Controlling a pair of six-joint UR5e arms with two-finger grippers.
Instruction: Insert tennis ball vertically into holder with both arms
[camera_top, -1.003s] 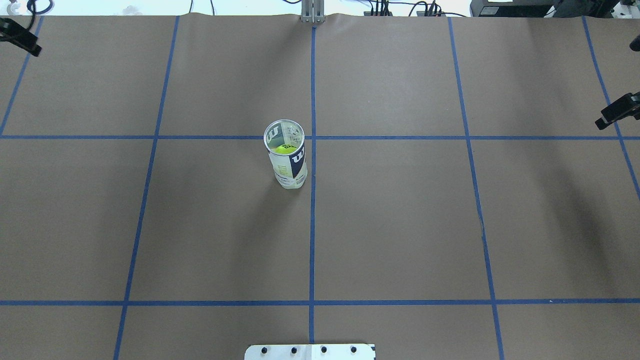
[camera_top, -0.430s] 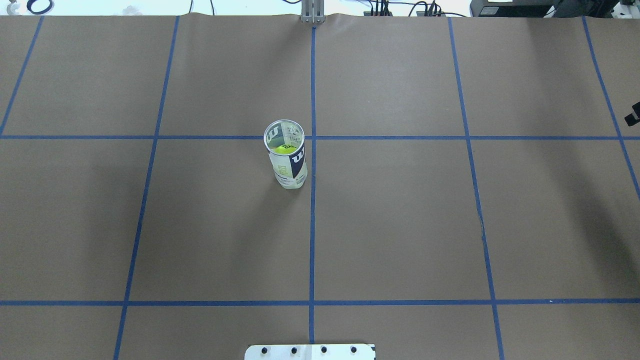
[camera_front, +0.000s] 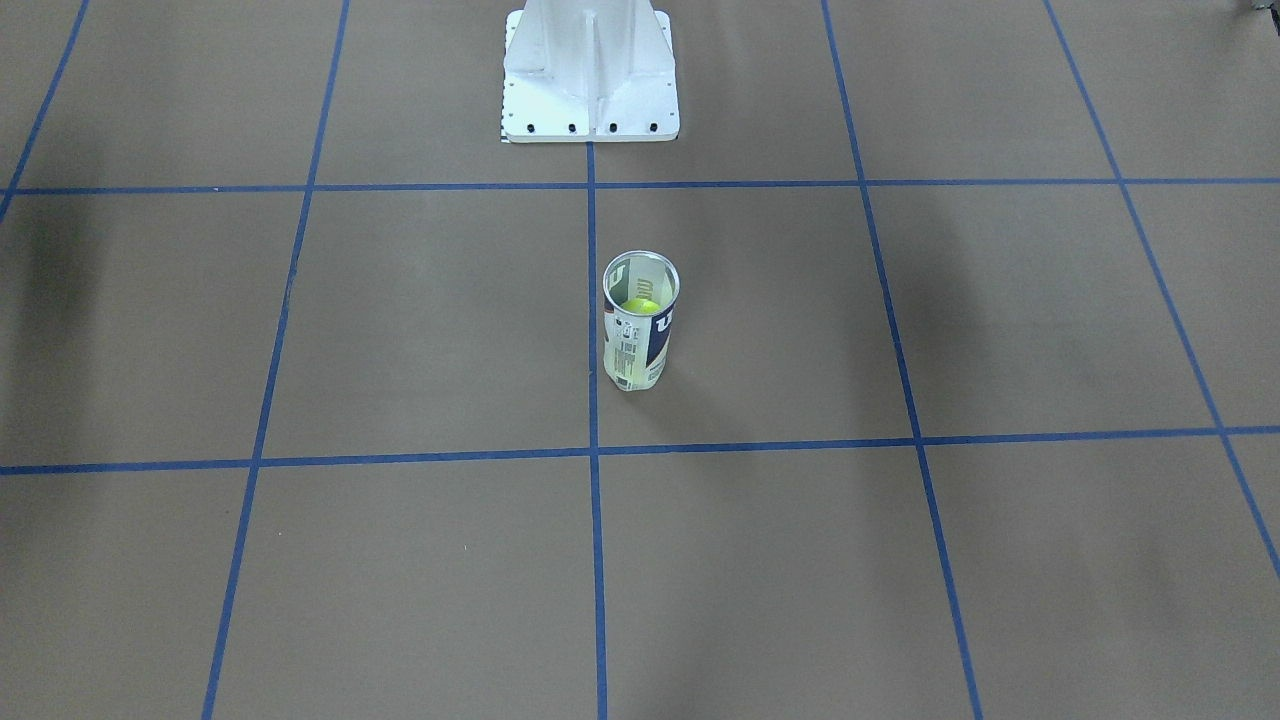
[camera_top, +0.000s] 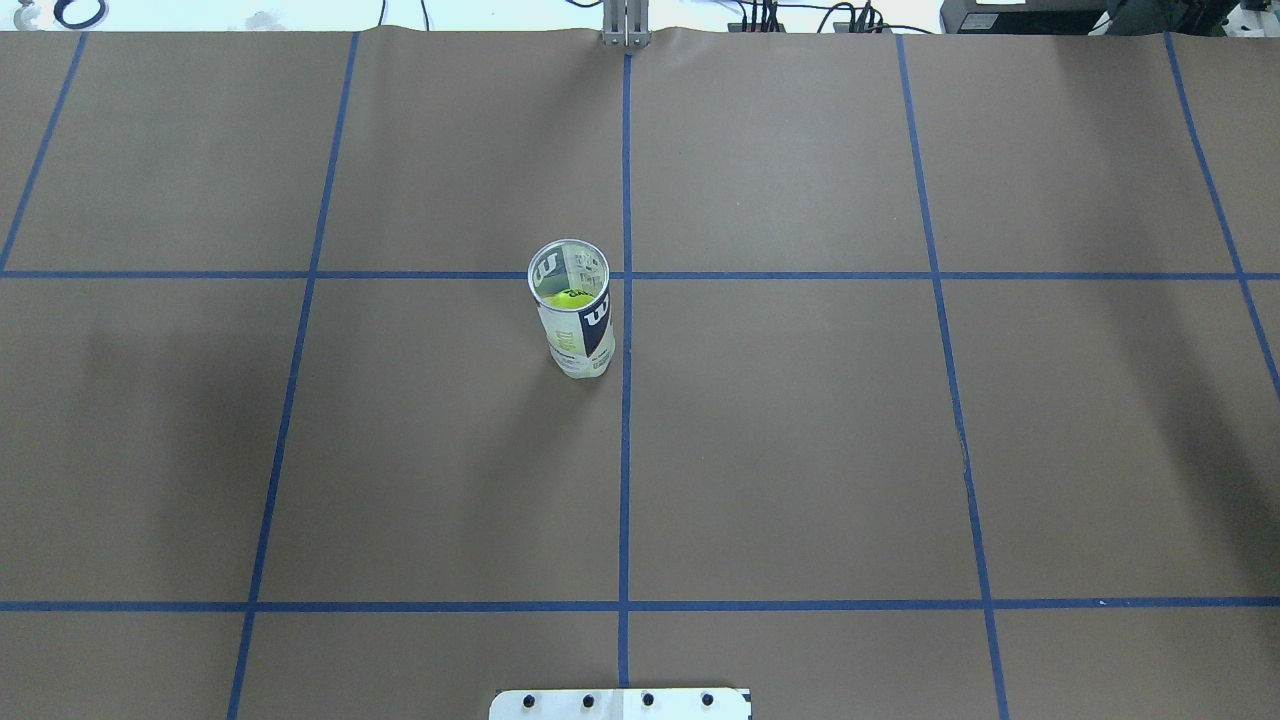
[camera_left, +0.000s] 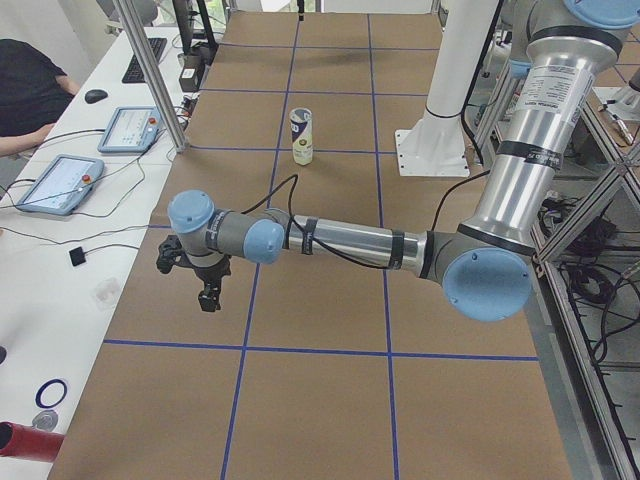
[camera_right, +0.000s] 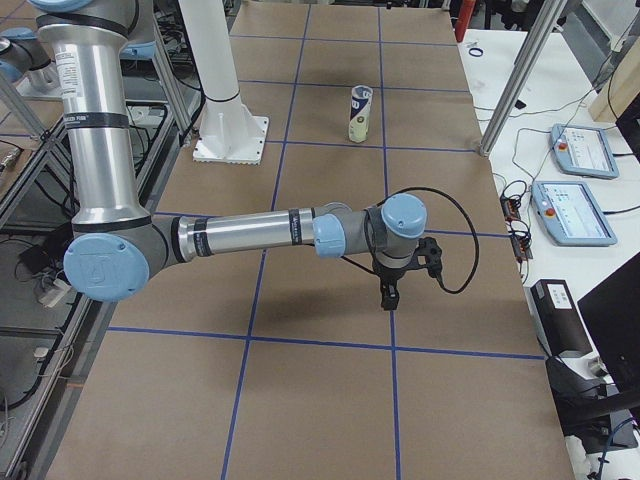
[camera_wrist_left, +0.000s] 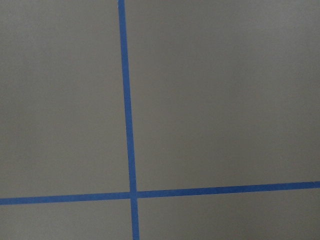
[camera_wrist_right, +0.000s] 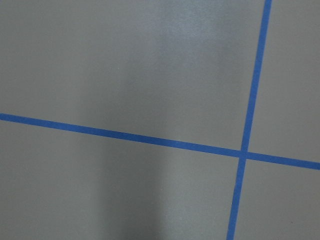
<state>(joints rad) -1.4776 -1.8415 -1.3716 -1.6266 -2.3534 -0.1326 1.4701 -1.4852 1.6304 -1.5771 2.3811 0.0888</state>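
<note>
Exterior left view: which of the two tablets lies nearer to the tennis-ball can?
The tablet beside the metal post, level with the holder; the other tablet lies closer to the camera.

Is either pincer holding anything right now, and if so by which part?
Nothing is held. The holder stands alone on the table with the tennis ball inside, far from the left pincer and right pincer, both bare.

Holder (camera_top: 578, 325): clear can with white-and-navy label and silver rim, upright and open-topped near the centre of the bench (camera_top: 800, 450); yellow-green tennis ball (camera_top: 566, 297) inside.
</note>
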